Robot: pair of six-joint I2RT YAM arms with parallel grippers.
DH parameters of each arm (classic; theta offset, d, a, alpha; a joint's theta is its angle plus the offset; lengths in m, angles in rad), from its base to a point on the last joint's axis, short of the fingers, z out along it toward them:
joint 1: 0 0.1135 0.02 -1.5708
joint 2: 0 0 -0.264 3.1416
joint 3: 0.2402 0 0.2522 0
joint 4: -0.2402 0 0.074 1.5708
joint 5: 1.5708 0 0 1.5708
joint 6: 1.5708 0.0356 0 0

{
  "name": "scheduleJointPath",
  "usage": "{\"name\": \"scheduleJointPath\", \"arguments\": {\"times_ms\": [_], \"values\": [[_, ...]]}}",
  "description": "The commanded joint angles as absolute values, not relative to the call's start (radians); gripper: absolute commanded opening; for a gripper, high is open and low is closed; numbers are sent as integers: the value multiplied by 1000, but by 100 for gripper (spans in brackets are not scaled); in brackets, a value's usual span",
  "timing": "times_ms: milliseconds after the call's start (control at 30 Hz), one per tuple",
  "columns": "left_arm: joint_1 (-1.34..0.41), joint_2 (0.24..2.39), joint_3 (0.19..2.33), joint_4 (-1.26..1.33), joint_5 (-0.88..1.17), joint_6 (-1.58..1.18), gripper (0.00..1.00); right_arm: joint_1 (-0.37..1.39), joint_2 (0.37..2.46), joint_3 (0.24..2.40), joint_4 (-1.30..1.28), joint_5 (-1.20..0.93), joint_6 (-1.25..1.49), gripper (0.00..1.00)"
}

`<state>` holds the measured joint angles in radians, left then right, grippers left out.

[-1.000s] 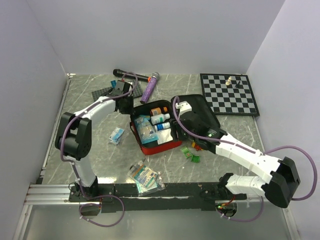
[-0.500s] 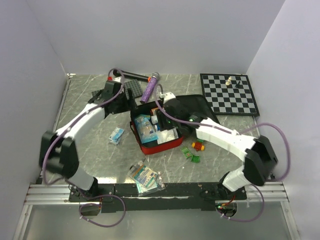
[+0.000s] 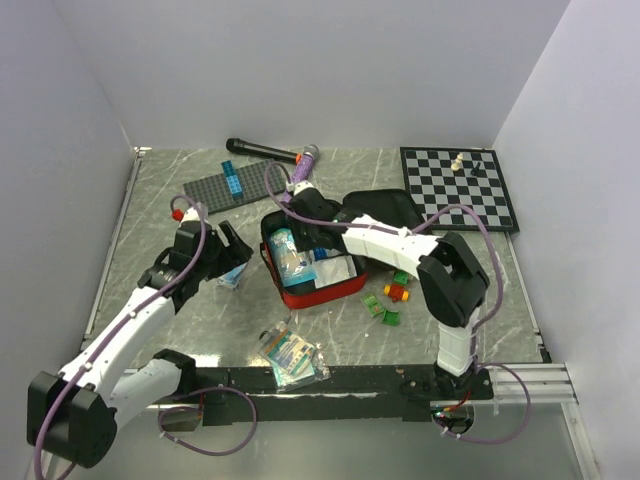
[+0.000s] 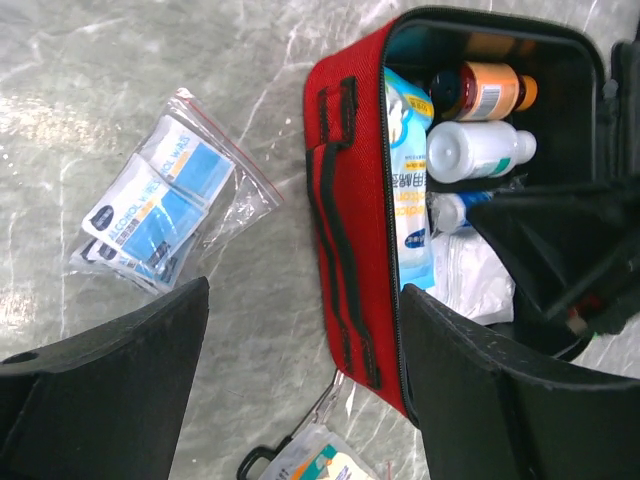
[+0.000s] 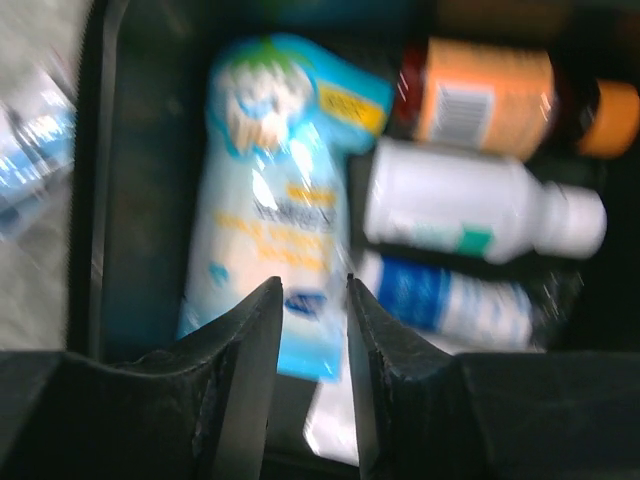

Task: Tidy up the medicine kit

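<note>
Your top view is bright, evenly lit, softly shadowed; left wrist sharp, glare on the sachet bag (image 4: 165, 205); right wrist motion-blurred across the medicine kit (image 5: 140, 150).

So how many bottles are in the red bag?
3, lined up in the red bag: orange-labelled bottle, white bottle beside it, then blue-labelled bottle, partly covered. Others may be hidden.

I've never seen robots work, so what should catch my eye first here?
The open red medicine kit in the middle of the table stands out first, with an orange bottle and a white bottle lying inside. The right gripper hangs just above its contents, and a chessboard lies at the far right corner.
</note>
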<state>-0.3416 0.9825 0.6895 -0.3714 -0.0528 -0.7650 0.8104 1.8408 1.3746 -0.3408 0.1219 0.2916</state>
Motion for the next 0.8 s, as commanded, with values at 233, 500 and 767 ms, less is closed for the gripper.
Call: {"name": "scheduleJointPath", "arguments": {"times_ms": [233,500,767], "values": [[-341,911,652,-356,-89,-805,81,789,2026,1603,-468,207,350,32],[-341,881,620,-354,-100,-793,81,755,1993,1562,-477,241,345,31],[-341,865,637,-336,-98,-776,81,816,1819,1431,-302,101,267,36]]}}
